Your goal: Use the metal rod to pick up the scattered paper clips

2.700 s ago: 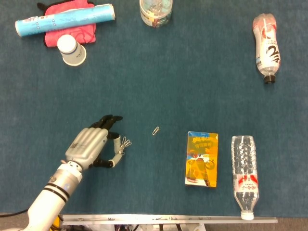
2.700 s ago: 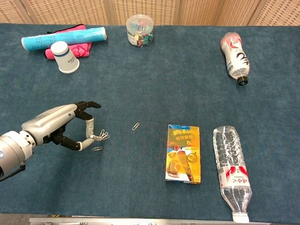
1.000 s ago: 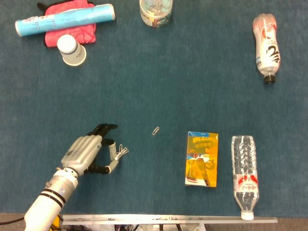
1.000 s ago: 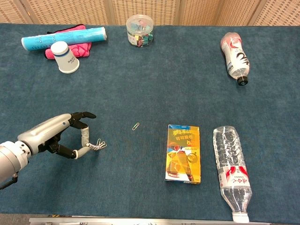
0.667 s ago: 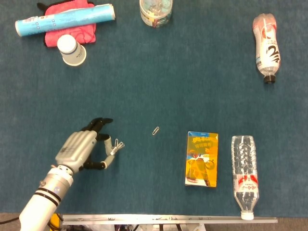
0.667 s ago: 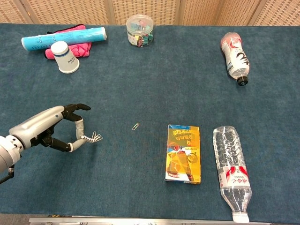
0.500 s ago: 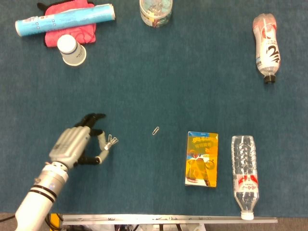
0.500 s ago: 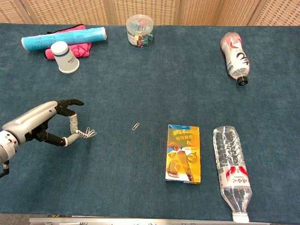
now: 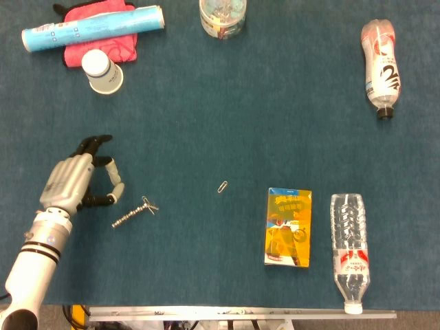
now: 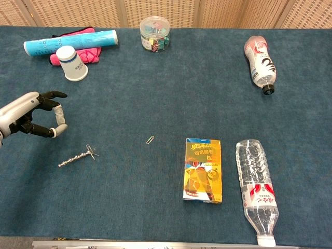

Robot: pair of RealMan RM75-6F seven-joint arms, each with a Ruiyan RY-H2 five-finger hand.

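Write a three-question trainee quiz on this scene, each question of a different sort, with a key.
1. True or false: the left hand holds the metal rod.
2. Which lies nearest the lone paper clip? A) paper cup B) yellow box C) red-labelled bottle
3. Fill in: clips cling to the rod's end nearer the ____ clip.

Key: 1 false, the rod lies on the table apart from the hand; 2 B; 3 lone.

Looks like a lab/test setup, not a home: table [image 10: 155, 78] covered w/ blue felt, metal rail [image 9: 240, 312] along its near edge, woven screen panels [image 10: 161, 8] behind, assorted props laid out, e.g. bottles [image 9: 350, 251], snack box [image 9: 288, 227], paper cup [image 9: 103, 71].
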